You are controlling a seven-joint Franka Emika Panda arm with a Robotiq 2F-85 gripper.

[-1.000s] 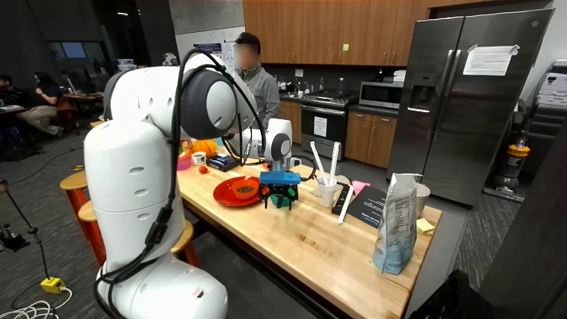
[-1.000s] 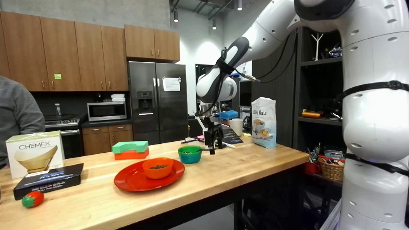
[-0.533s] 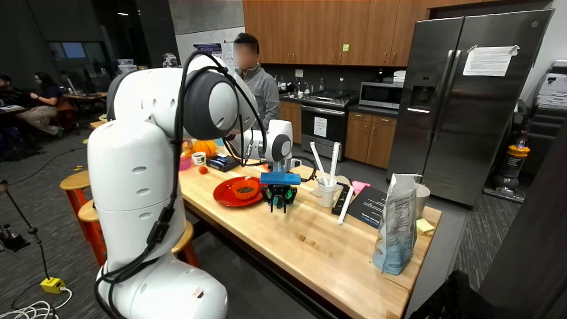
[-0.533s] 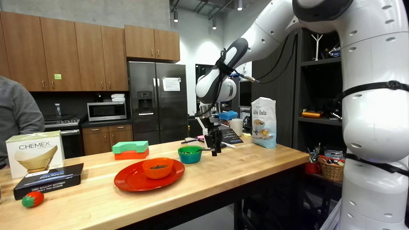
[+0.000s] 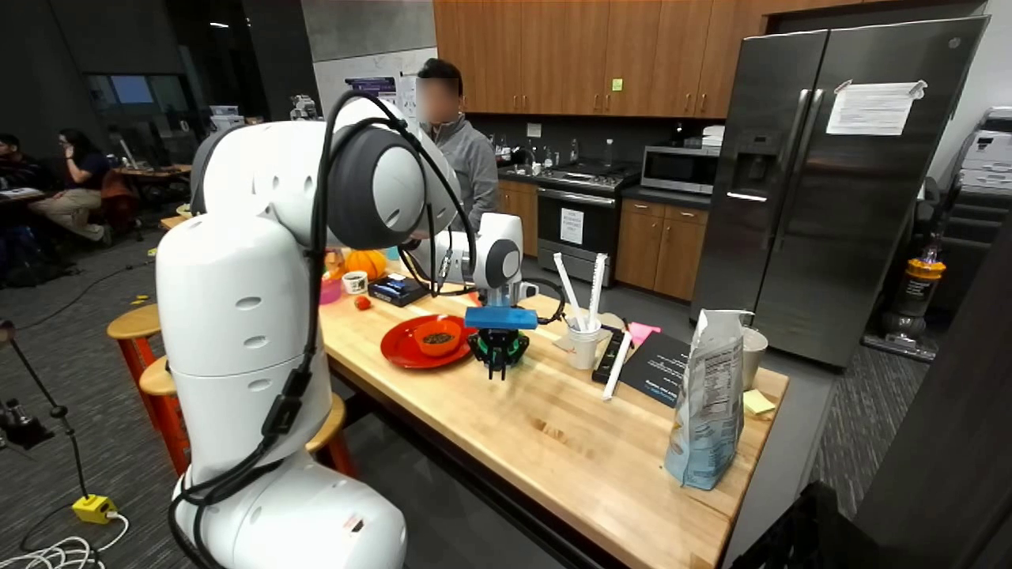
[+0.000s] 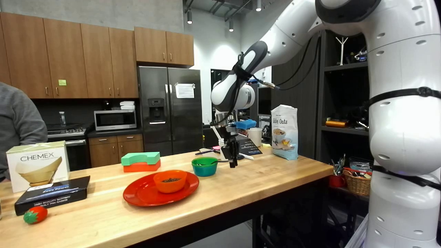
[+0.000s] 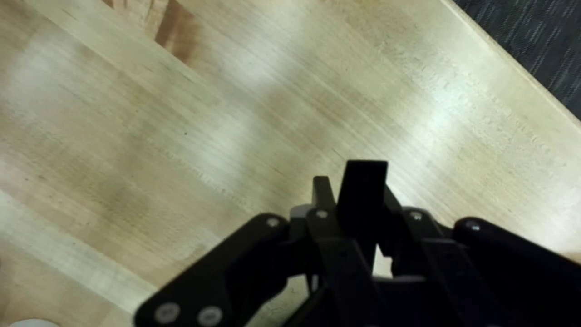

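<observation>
Claw (image 5: pixel 496 371) of a white robot arm (image 6: pixel 403 124), pointed down over a pale wooden desk (image 5: pixel 569 466), pinches the handle of a slim black utensil (image 6: pixel 221 161) between its drawn-in fingers (image 6: pixel 233 159); the utensil reaches from the claw into a round green-and-teal bowl (image 6: pixel 204 170) just beside it, its far end hidden behind the rim; past that bowl, on the same side of the claw, a round red plate (image 6: pixel 139 196) carries a small orange bowl (image 6: pixel 168 187) of dark bits (image 6: pixel 171 179); farther out that way sit a stacked green-and-red block (image 6: pixel 141 161), an upright white Chemex carton (image 6: pixel 38 167), a flat black box (image 6: pixel 58 194) and a red, green-topped strawberry-shaped object (image 6: pixel 36 215). Near the claw, on its side away from the plate, a white cup (image 5: pixel 583 352) holds two white sticks (image 5: pixel 597 291); beyond the cup lies a flat black booklet (image 5: pixel 655 370) with pale print; well apart from the claw, past the booklet, a tall white-and-blue bag of oats (image 6: pixel 284 132) stands upright; across the desk from the arm stands a person (image 5: pixel 468 162) in a grey top.
</observation>
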